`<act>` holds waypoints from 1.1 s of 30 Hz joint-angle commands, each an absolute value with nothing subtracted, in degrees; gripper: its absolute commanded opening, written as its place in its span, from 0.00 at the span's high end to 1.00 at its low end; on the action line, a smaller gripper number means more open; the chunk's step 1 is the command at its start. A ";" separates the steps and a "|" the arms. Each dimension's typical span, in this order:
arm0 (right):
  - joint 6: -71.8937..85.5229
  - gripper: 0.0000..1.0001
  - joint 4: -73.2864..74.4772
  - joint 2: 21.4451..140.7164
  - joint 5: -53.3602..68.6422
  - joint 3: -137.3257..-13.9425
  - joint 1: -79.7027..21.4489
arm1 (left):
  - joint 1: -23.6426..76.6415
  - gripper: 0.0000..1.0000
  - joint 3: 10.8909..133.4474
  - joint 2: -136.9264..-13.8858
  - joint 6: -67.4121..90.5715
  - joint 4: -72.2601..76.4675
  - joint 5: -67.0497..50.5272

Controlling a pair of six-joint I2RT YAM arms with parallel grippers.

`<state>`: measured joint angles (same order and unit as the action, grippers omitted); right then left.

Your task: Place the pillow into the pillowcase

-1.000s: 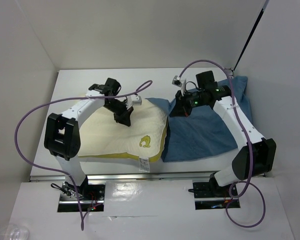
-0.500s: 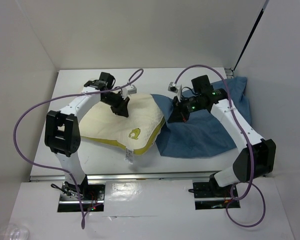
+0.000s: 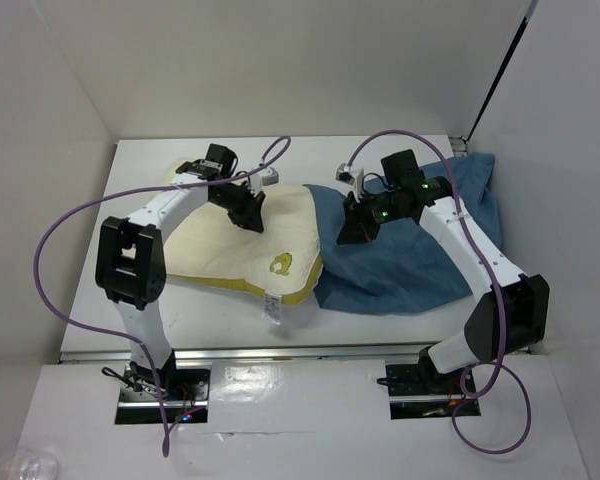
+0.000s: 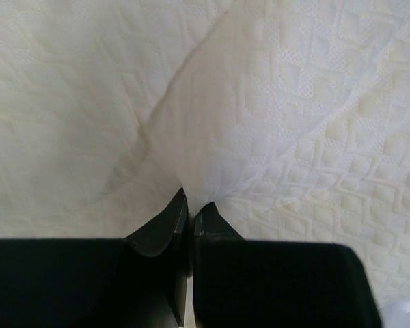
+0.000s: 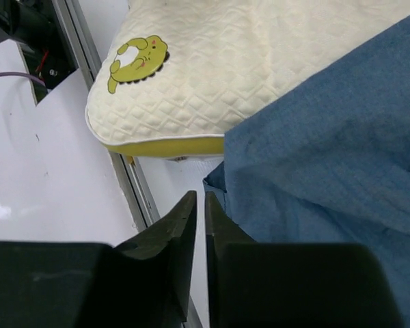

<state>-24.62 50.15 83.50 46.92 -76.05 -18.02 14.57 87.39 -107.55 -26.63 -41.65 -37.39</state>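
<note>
The pillow (image 3: 215, 255) lies on the table (image 3: 310, 160), left of centre, with its yellow emblem (image 3: 279, 264) and white tag (image 3: 272, 307) at the near corner. My left arm reaches forward and bends right. Its left claw (image 4: 191, 205) points down onto the pillow's far part, nearly closed and pinching a raised fold of the quilted cover. My right arm reaches forward and bends left. Its right claw (image 5: 199, 198) hangs over the near-left edge of the pillowcase (image 3: 420, 270), jaws parted by a narrow slit with nothing between them. Count: one pillow, one pillowcase. The blue fabric overlaps the pillow's right edge. I cannot tell whether that edge is inside the opening.
</note>
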 commanded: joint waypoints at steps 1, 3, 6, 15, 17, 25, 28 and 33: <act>-23.82 0.81 47.99 83.32 45.80 -77.17 -18.54 | 16.61 1.00 92.01 -109.07 -18.57 -37.54 -41.41; -23.82 0.68 47.46 83.32 45.27 -77.17 -18.54 | 19.06 1.00 93.86 -110.56 -16.45 -36.57 -38.43; -23.82 0.60 47.46 83.32 44.74 -77.78 -18.54 | 22.23 1.00 95.09 -113.02 -13.72 -34.64 -33.69; -25.05 0.58 49.74 82.27 44.12 -77.87 -18.54 | 22.07 0.89 95.10 -119.26 -9.06 -26.55 -16.10; -25.58 0.58 50.27 81.74 43.51 -77.35 -18.54 | 19.70 0.58 95.10 -119.79 -9.05 -27.15 -17.65; -26.89 0.58 50.45 79.46 38.60 -72.88 -18.54 | 17.49 0.00 90.71 -107.51 -19.59 -37.69 -34.88; -26.19 0.58 48.52 77.70 35.95 -69.97 -17.67 | 18.10 0.00 86.59 -99.95 -23.98 -40.07 -35.16; -22.60 0.58 47.55 78.57 37.52 -69.26 -11.18 | 21.09 0.00 77.63 -87.82 -35.04 -40.09 -29.01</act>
<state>-24.86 49.71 79.35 37.52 -69.38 -14.68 19.18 81.10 -94.28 -25.52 -38.33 -30.28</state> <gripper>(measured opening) 0.419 1.000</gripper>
